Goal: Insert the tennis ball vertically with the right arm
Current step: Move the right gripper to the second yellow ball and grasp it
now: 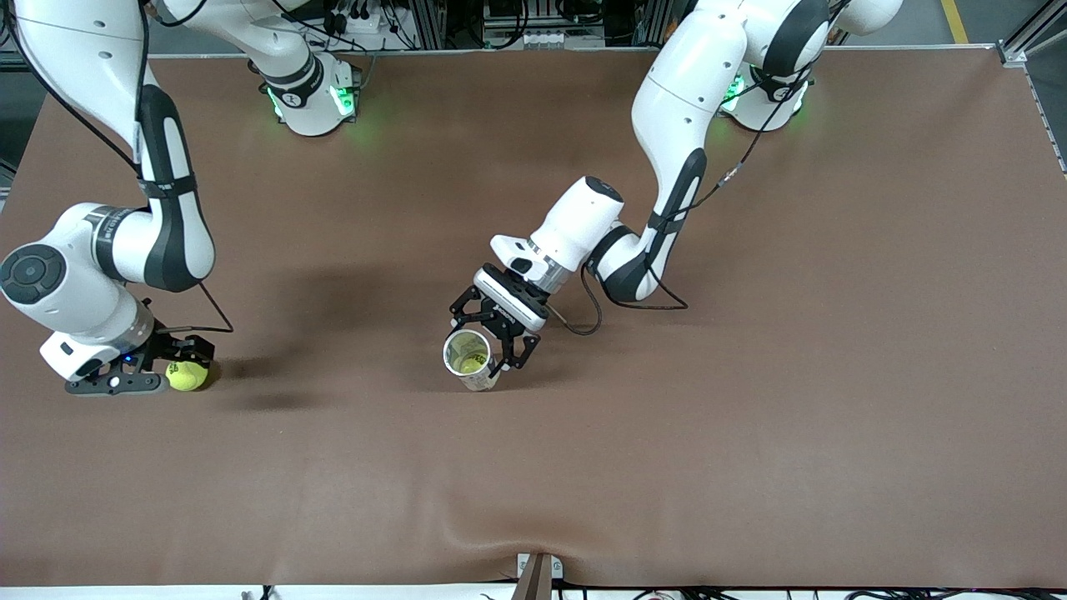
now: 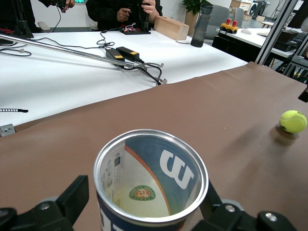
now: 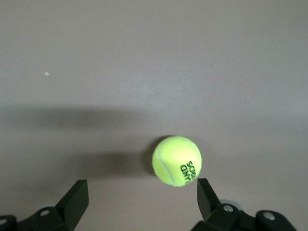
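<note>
The right gripper point(image 1: 171, 367) hung above the tennis ball point(image 1: 187, 375), jaws apart; centring mattered. The left gripper point(image 1: 492, 337), jaws apart, flanked the can point(image 1: 468, 358) near the surface's point(image 1: 750, 417) middle.

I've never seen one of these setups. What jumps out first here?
Probably the bright yellow tennis ball on the brown table toward the right arm's end, with the right gripper well above it, fingers spread. Mid-table, the left gripper has its open fingers around an upright open tennis ball can.
</note>
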### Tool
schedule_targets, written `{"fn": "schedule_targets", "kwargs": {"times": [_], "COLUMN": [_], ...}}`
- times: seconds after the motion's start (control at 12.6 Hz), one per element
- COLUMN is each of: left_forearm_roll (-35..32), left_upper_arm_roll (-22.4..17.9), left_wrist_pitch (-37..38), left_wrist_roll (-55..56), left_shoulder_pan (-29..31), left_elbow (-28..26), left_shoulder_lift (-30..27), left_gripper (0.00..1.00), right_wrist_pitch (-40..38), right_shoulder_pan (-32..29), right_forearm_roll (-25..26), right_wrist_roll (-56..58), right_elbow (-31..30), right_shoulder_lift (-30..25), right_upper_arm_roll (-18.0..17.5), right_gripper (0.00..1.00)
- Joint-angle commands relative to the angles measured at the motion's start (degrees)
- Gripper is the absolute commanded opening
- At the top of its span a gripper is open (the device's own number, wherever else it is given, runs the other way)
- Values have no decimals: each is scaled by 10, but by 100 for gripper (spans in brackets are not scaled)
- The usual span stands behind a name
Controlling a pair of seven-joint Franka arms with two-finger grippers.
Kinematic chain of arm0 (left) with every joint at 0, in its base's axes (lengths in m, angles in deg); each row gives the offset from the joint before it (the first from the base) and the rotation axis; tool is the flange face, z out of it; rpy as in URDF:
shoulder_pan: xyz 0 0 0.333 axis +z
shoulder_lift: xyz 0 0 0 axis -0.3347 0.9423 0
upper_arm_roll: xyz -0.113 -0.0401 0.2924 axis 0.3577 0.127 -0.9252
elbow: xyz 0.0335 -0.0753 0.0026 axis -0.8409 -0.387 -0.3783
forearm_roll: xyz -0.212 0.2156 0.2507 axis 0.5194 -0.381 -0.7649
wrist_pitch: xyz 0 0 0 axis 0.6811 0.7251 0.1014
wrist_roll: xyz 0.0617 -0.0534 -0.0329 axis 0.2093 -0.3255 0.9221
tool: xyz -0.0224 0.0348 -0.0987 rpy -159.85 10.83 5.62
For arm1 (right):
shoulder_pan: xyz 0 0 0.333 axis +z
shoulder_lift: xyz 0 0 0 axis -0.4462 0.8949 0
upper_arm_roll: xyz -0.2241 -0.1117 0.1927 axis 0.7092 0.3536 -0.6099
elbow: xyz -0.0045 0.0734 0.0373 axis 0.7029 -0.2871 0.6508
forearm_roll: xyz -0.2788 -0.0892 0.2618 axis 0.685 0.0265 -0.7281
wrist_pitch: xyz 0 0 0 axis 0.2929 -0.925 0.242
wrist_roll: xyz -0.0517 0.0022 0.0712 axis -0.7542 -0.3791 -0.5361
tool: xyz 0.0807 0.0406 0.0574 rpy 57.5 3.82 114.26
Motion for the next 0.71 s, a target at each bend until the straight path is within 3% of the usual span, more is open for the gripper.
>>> {"fn": "schedule_targets", "kwargs": {"times": [0.0,0.32,0.63], "left_forearm_roll": [-3,-3,-3], "left_upper_arm_roll": [-7,-7,-7], "left_wrist_pitch": [-10,-10,-10], "left_wrist_roll": [4,4,4], "left_shoulder_pan": [-5,-6,-7], "left_elbow": [14,14,14], "left_shoulder_lift": [11,10,10], "left_gripper": [100,100,100], "right_wrist_pitch": [12,132,170], "right_shoulder_pan": [-1,-8,-16], "right_forearm_roll": [1,1,1], "right_wrist_roll": [31,58,61], "right_elbow": [-27,-95,-100], "right_shoulder_lift": [-25,-21,1], "right_upper_arm_roll": [4,6,5], "right_gripper": [100,100,100]}}
